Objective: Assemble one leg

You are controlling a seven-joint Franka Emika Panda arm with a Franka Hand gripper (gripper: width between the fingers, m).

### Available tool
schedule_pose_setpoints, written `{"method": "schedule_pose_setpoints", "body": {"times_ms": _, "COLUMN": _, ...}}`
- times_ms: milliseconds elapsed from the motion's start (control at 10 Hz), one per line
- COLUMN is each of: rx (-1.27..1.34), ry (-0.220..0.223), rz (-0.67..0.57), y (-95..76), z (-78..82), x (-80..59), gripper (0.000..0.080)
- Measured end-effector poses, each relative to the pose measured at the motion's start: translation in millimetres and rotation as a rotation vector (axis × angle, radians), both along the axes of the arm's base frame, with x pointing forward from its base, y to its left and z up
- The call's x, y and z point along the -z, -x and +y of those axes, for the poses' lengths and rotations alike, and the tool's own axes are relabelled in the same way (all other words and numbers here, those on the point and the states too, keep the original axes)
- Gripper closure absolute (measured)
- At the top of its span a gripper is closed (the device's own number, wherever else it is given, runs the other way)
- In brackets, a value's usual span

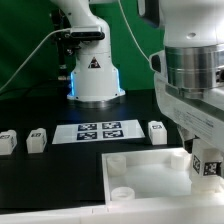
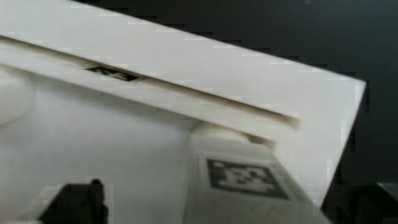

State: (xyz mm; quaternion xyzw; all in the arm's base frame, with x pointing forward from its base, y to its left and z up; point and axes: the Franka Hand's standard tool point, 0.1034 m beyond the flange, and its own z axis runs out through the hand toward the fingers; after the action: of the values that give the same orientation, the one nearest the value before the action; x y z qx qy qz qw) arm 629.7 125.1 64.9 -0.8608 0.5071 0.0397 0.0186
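Note:
A leg (image 1: 206,166), a small white block with a black-and-white tag, stands upright at the right corner of the large flat white board with round sockets (image 1: 140,168). My gripper (image 1: 200,148) hangs right over it. In the wrist view the same leg (image 2: 244,172) lies between my two dark fingers (image 2: 77,203). There is a clear gap on one side of it, so the jaws stand open around it. Three more legs sit on the black table: two at the exterior view's left (image 1: 8,141) (image 1: 37,139) and one near the middle (image 1: 157,131).
The marker board (image 1: 97,130) lies flat behind the socket board, in front of the robot base (image 1: 95,75). The wrist view shows the socket board's raised rim and a slot (image 2: 116,72) close up.

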Motion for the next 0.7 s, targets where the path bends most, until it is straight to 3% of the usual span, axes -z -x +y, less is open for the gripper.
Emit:
{"method": "schedule_pose_setpoints", "body": {"times_ms": 500, "rx": -0.517, "ry": -0.014, "rz": -0.037, "y": -0.6, "z": -0.5, "x": 0.3, "gripper": 0.0151}}
{"method": "schedule_pose_setpoints", "body": {"times_ms": 700, "rx": -0.886, "ry": 0.025, "rz": -0.052, "y": -6.3, "z": -3.9, "x": -5.2, "gripper": 0.0151}}
